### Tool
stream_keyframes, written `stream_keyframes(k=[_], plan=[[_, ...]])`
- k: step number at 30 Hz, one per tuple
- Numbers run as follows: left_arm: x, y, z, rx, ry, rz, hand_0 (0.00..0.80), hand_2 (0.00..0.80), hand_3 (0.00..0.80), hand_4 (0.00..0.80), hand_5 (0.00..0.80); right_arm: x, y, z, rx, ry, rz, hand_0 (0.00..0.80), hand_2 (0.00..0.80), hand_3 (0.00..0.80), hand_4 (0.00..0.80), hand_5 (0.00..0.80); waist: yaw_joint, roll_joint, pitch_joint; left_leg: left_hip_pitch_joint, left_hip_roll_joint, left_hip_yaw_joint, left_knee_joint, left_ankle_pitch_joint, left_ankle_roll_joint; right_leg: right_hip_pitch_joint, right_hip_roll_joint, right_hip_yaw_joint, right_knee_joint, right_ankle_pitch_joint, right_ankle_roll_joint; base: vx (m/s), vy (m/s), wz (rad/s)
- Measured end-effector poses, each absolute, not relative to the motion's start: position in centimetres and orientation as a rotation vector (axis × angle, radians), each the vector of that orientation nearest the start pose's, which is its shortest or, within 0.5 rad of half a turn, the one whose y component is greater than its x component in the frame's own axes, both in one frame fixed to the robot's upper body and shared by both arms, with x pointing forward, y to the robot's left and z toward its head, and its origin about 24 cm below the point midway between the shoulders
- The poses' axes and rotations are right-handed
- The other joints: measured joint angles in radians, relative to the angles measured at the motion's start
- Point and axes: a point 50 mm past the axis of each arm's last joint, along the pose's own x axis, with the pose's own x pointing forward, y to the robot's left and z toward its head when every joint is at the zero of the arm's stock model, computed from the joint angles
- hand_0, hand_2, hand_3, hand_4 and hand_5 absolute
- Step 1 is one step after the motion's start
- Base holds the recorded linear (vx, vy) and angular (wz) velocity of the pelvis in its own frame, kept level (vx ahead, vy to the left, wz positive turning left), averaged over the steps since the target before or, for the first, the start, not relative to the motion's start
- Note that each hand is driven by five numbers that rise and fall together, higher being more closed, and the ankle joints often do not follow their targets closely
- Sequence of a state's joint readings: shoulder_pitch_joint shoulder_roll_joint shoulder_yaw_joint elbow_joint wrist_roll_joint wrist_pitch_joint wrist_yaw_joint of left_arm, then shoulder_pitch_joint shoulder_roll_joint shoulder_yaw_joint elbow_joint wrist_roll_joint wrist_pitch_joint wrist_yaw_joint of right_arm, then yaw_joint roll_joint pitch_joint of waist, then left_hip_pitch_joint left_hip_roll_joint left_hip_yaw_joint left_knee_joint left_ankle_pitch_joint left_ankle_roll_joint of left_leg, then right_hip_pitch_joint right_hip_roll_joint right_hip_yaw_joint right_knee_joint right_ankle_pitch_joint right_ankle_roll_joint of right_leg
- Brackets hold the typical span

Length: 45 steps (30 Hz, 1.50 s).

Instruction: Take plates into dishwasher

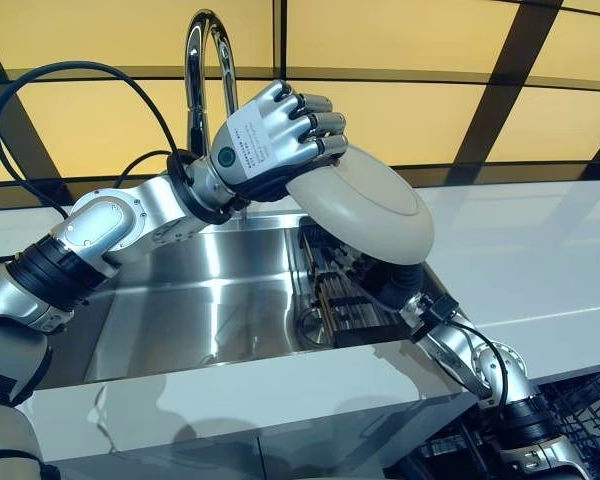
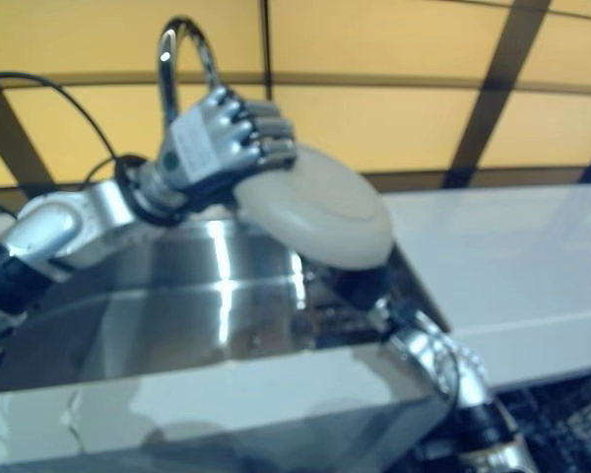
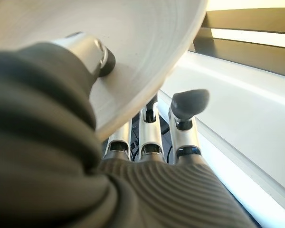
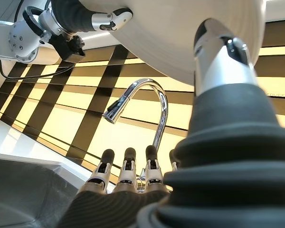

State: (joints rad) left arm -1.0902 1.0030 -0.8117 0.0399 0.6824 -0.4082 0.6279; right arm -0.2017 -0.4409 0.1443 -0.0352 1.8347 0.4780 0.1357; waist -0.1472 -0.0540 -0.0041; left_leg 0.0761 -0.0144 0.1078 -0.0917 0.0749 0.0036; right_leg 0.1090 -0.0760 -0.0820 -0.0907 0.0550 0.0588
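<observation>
Silver fingers (image 3: pixel 148 137) of the left hand (image 1: pixel 270 140) run under the rim of a white plate (image 1: pixel 365 205) in that arm's wrist view, with the thumb (image 3: pixel 88 50) pressed on the plate's other face, so this hand pinches the rim. From the head cameras the plate hangs tilted in the air above the right end of the steel sink (image 1: pixel 200 300), just right of the curved tap (image 1: pixel 208 60), held by its upper left edge. Below it, inside the sink, stands a dark rack (image 1: pixel 340 285). Reaching up from under the plate is the right hand (image 4: pixel 180 161): its thumb (image 4: pixel 223 57) lies against the plate's underside while its fingers (image 4: pixel 126 166) stand straight and apart from it (nothing is curled round). White counter (image 1: pixel 520 250) stretches away right of the sink.
</observation>
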Motion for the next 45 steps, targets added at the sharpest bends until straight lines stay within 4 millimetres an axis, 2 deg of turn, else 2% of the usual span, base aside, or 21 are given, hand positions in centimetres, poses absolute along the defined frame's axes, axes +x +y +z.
stream_keyframes(k=[12, 29, 35, 42, 45], plan=[[29.5, 11.5, 27.7, 1.459, -1.539, -0.204, 0.800, 0.800, 0.800, 0.800, 0.800, 26.7, -13.7, 10.1, 1.296, 0.348, 0.712, 0.000, 0.000, 0.000, 0.000, 0.000, 0.001, 0.000, 0.000, 0.000, 0.000, 0.000, 0.000, 0.000, 0.000, 0.001, -0.001, 0.000, 0.000, 0.000, 0.000, 0.000, 0.000, 0.00], [29.6, 13.0, 28.6, 1.451, -1.532, -0.094, 0.800, 0.800, 0.800, 0.800, 0.800, 26.7, -13.9, 8.5, 1.279, 0.482, 0.616, 0.000, 0.000, 0.000, 0.000, 0.000, 0.001, -0.001, 0.000, 0.000, 0.000, -0.001, 0.000, 0.000, 0.000, 0.001, 0.000, -0.001, 0.000, 0.000, 0.000, 0.000, 0.000, 0.00], [29.8, 14.1, 28.8, 1.501, -1.505, -0.072, 0.800, 0.800, 0.800, 0.800, 0.800, 26.7, -14.0, 8.6, 1.281, 0.475, 0.614, 0.000, 0.000, 0.000, 0.000, 0.000, 0.000, 0.000, 0.000, 0.000, 0.000, -0.001, 0.000, 0.000, 0.000, 0.000, 0.000, -0.001, 0.000, 0.000, 0.000, 0.000, 0.000, 0.00], [30.5, 16.6, 29.2, 1.601, -1.421, -0.016, 0.800, 0.800, 0.800, 0.800, 0.800, 26.8, -14.3, 8.9, 1.317, 0.458, 0.617, 0.000, 0.000, 0.000, 0.000, 0.000, 0.000, 0.000, 0.000, 0.000, 0.000, 0.000, 0.000, 0.000, 0.000, -0.001, 0.000, 0.000, 0.000, -0.001, -0.001, 0.000, 0.000, 0.00], [30.6, 16.9, 29.2, 1.611, -1.408, -0.011, 0.800, 0.800, 0.800, 0.800, 0.800, 26.8, -14.4, 9.0, 1.320, 0.444, 0.617, 0.000, 0.000, 0.000, 0.000, 0.000, 0.001, 0.000, 0.000, -0.001, 0.000, 0.001, 0.000, 0.000, 0.000, -0.001, 0.000, -0.001, 0.000, -0.001, -0.001, -0.011, -0.001, 0.00]])
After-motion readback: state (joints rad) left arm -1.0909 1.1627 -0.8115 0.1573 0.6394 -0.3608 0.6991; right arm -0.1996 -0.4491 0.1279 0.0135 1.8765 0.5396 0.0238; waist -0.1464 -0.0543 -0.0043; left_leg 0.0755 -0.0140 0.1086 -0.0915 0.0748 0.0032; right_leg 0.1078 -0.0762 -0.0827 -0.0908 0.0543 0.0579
